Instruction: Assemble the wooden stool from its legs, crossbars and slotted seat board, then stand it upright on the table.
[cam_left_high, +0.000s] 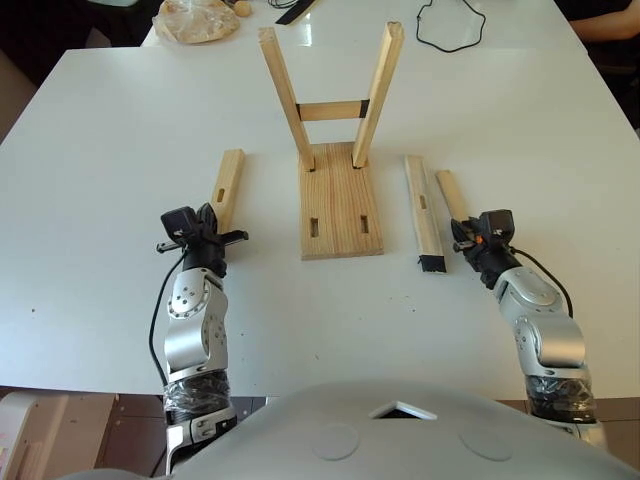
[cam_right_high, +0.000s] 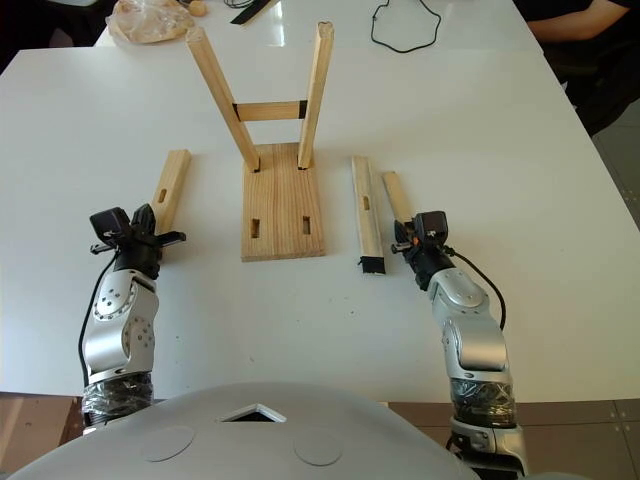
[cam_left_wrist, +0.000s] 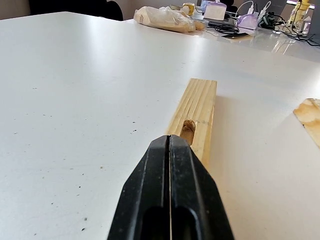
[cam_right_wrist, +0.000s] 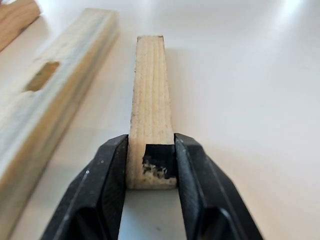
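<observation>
On the table (cam_left_high: 120, 120), upturned two-legged stool (cam_left_high: 340, 205)

1. The forearms (cam_left_high: 195, 325) are rounded silver-grey shells with black wrapping (cam_left_high: 197, 392) at the near ends.
2. The left gripper (cam_left_high: 210, 225) and the right gripper (cam_left_high: 468, 238) are matt black.
3. A thin black cable (cam_left_high: 155, 320) loops beside each forearm; the right wrist has an orange spot (cam_left_high: 479, 238).

Both head views look forward and down over the white table (cam_left_high: 120, 120) and share nearly everything, the flat pale wooden seat board (cam_left_high: 340, 205) included. The left wrist view sits low behind the left gripper (cam_left_wrist: 169, 140), facing along a slotted pale wooden leg (cam_left_wrist: 197, 112). The right wrist view looks closely past the right gripper (cam_right_wrist: 151, 140) along a thin pale wooden crossbar (cam_right_wrist: 150, 90).
</observation>
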